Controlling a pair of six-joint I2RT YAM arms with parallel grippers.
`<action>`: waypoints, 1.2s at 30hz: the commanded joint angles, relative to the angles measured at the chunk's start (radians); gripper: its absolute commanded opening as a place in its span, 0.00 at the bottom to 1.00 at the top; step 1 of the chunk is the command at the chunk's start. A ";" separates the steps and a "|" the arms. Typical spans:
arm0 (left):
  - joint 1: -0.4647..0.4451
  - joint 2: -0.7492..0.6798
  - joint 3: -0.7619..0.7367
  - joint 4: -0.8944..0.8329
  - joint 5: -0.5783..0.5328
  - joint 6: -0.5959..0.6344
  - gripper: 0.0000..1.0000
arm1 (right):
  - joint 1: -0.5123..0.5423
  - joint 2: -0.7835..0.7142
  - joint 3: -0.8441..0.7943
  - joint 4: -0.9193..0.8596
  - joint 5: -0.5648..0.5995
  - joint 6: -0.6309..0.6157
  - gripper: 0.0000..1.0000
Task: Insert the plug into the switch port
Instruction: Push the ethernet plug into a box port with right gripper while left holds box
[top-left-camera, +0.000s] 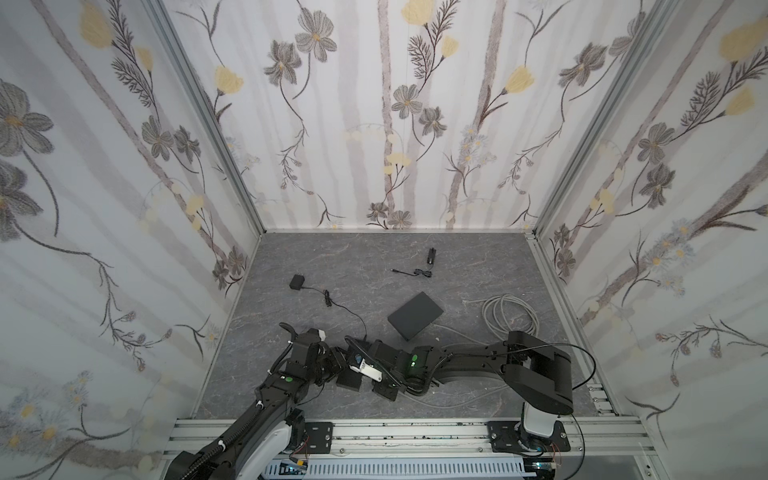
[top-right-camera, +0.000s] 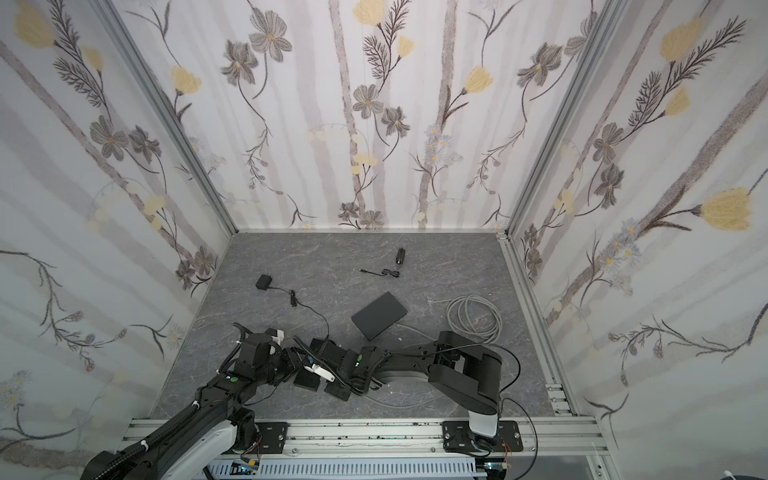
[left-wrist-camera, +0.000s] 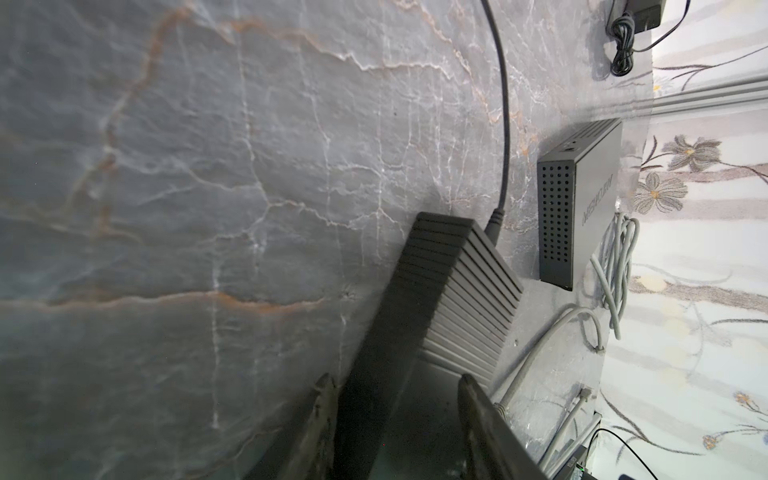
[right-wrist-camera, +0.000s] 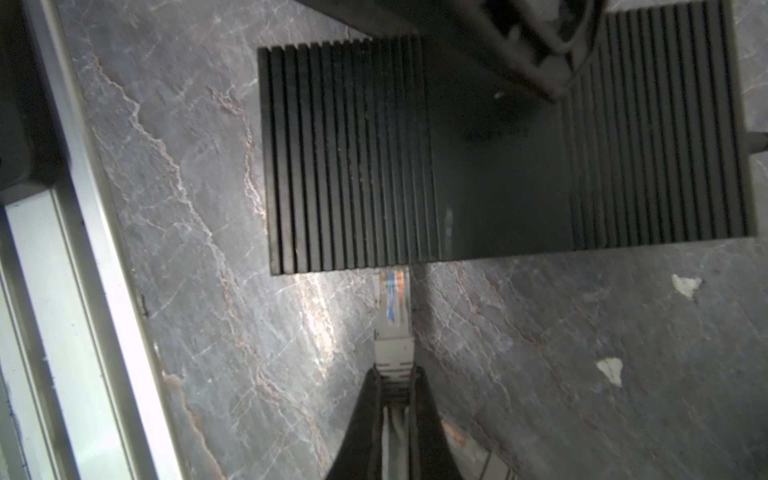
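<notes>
We judge the task well along but not finished. The right claw (right-wrist-camera: 395, 374) is pinched tight on the grey boot behind the plug (right-wrist-camera: 392, 307), so the plug juts straight out ahead of its tips. The plug's nose meets the near face of the switch (right-wrist-camera: 345, 158), which lies flat on the counter (right-wrist-camera: 208, 332). From above we cannot see the port itself, nor whether the nose has entered it. Most of the clear body, with its orange and blue wires, shows outside the housing, so we take the plug as not seated.

The left claw (left-wrist-camera: 395, 378) stands about half open, astride the smooth middle of the switch (left-wrist-camera: 461, 282). The housing fills the gap between its jaws, and we read that as a bracing grip. A black lead (left-wrist-camera: 503, 124) leaves the far end of the switch, beyond that claw.

Fetching, lining up and steadying look done. The push home until the latch catches is left, then letting go.
</notes>
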 joint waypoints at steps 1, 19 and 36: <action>0.000 0.012 -0.027 -0.134 -0.031 -0.018 0.50 | 0.001 0.008 0.017 0.018 0.008 0.002 0.00; -0.003 -0.103 -0.056 -0.208 -0.038 -0.045 0.50 | 0.025 0.019 0.075 0.009 0.096 0.042 0.00; -0.102 -0.072 -0.083 -0.134 -0.056 -0.103 0.42 | 0.010 0.093 0.208 0.017 0.072 -0.022 0.00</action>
